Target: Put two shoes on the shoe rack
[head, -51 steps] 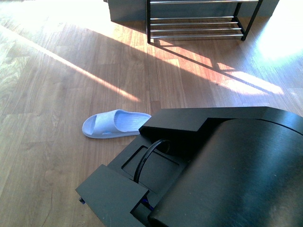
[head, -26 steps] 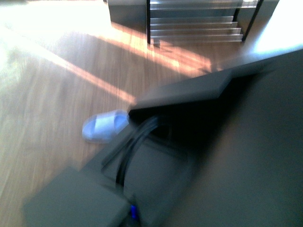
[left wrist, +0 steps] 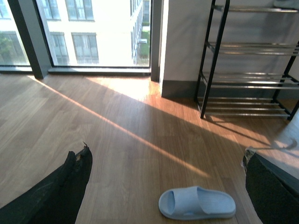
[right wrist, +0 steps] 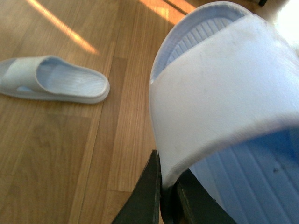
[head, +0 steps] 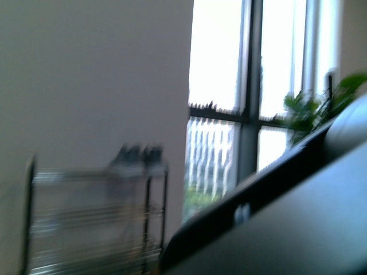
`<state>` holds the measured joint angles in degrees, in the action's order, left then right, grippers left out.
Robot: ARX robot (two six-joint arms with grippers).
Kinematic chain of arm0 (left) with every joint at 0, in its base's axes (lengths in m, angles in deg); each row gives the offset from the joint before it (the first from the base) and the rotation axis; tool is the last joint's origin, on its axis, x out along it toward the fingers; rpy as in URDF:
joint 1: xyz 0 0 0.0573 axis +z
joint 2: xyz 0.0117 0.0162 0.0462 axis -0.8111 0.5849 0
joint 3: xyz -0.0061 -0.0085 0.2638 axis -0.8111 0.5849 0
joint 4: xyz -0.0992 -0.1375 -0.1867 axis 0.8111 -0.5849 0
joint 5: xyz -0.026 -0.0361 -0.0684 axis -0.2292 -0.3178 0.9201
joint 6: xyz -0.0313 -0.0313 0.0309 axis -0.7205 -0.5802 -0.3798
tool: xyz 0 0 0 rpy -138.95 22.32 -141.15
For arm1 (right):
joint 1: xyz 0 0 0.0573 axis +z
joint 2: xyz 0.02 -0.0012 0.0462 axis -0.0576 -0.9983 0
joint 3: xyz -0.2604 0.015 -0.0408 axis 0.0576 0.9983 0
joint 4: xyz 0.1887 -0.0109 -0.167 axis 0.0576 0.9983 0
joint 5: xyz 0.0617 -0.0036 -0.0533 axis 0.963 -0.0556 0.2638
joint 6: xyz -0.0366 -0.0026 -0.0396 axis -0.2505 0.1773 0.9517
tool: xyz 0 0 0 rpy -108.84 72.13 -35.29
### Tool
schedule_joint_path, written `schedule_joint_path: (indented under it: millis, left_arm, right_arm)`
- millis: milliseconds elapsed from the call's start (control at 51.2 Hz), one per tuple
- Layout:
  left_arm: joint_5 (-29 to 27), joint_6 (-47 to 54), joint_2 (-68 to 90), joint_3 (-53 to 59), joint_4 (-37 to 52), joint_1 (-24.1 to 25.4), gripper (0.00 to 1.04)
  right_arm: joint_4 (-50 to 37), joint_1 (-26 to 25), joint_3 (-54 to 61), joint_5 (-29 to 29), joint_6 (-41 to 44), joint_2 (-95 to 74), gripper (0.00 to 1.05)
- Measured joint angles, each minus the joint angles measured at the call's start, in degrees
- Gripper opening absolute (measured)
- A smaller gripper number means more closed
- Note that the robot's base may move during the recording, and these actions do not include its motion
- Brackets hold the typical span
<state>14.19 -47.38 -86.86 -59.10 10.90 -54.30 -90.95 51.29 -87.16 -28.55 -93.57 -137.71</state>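
Grip check, right hand (right wrist: 167, 196): the two dark fingers are pinched tight on the edge of the strap of a pale blue slide (right wrist: 224, 93), which hangs lifted clear of the wooden floor (right wrist: 56, 154), sole ribbing facing the wrist camera. Left hand (left wrist: 164, 161): fingers spread wide, nothing between them, hovering over the floor. Second slide (left wrist: 196, 209) of the pair lies flat on the floor, well apart from the held one and well short of the shoe rack (left wrist: 219, 56), which stands against the wall beside the window. Change noted: a second ago the front view looked down at the floor, with that slide and only the rack's bottom bars visible; it has now swung up, motion-blurred, and shows the wall, the window (head: 221, 57) and the rack's upper tiers (head: 92, 217), with a dark arm link (head: 298, 229) across the lower right. Grey shapes (head: 135, 156) sit on the top tier; too blurred to name. Judgement: pick-up of the first slide is done, and the rig is reorienting toward the rack for placement. One slide remains to be collected afterwards.
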Motion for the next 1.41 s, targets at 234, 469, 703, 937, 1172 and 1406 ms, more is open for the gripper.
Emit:
schedule_joint_path:
  millis: [234,469,703,937,1172,1406]
  left_arm:
    - [-0.1,0.1,0.0,0.0,0.0,0.0,0.95]
    - [0.0,0.1,0.0,0.0,0.0,0.0,0.95]
    - [0.0,0.1,0.0,0.0,0.0,0.0,0.95]
    - [0.0,0.1,0.0,0.0,0.0,0.0,0.95]
    - [0.0,0.1,0.0,0.0,0.0,0.0,0.95]
    - [0.0,0.1,0.0,0.0,0.0,0.0,0.95]
  right_arm:
    - [1.5,-1.9,1.4,3.1,0.8,0.7,0.01]
    - [2.4,-6.3,-5.1,22.0,-0.9,-11.3,0.01]
    - [4.7,-6.1,-15.7,29.8,-1.9,-22.1,0.01]
    - [10.7,-5.8,-29.2,30.2,-4.7,-27.2,0.01]
    - [17.1,-0.4,-38.4,38.3,-3.2,-33.2,0.01]
    - [18.5,4.7,-45.8,37.8,-6.7,-40.3,0.01]
